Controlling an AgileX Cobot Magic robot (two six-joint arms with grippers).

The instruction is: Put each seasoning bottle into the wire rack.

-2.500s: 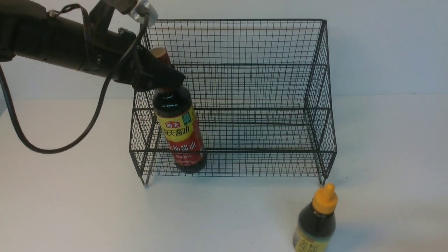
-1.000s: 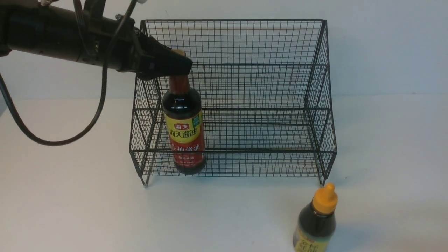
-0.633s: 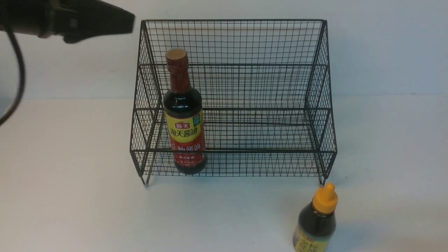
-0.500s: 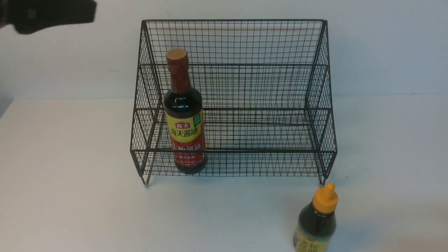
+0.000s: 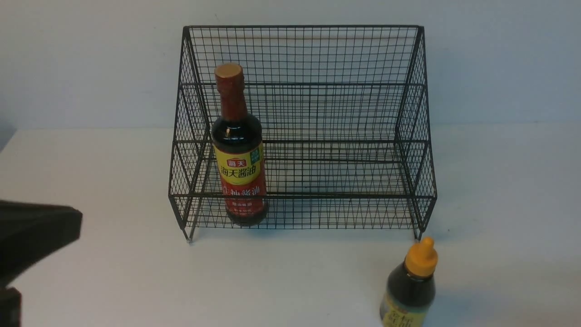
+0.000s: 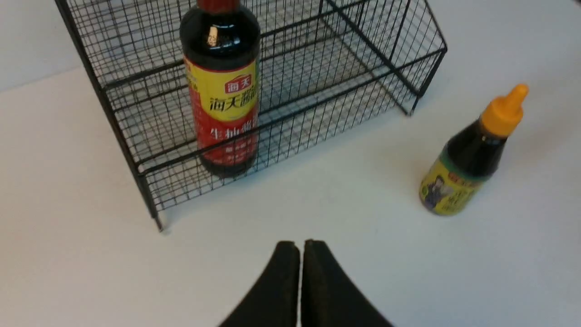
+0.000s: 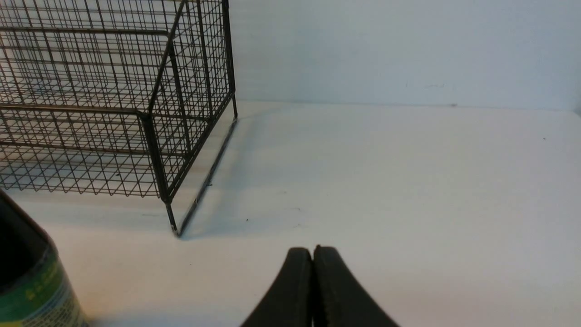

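The tall seasoning bottle (image 5: 239, 150) with red neck, gold cap and yellow-red label stands upright in the lowest tier of the black wire rack (image 5: 345, 54), near its left side; it also shows in the left wrist view (image 6: 222, 86). The shorter bottle with orange-yellow nozzle cap (image 5: 412, 286) stands on the table in front of the rack's right corner, also in the left wrist view (image 6: 472, 156) and partly in the right wrist view (image 7: 27, 281). My left gripper (image 6: 300, 245) is shut and empty, at the front left (image 5: 41, 231). My right gripper (image 7: 312, 250) is shut and empty, right of the short bottle.
The white table (image 5: 113, 281) runs back to a pale wall (image 5: 499, 59) just behind the rack. The rack's right front leg (image 7: 172, 225) stands beyond the short bottle.
My left gripper let go of the tall bottle's neck, rose and pulled away to the left, then moved to the front left and shut. The tall bottle stands upright alone.
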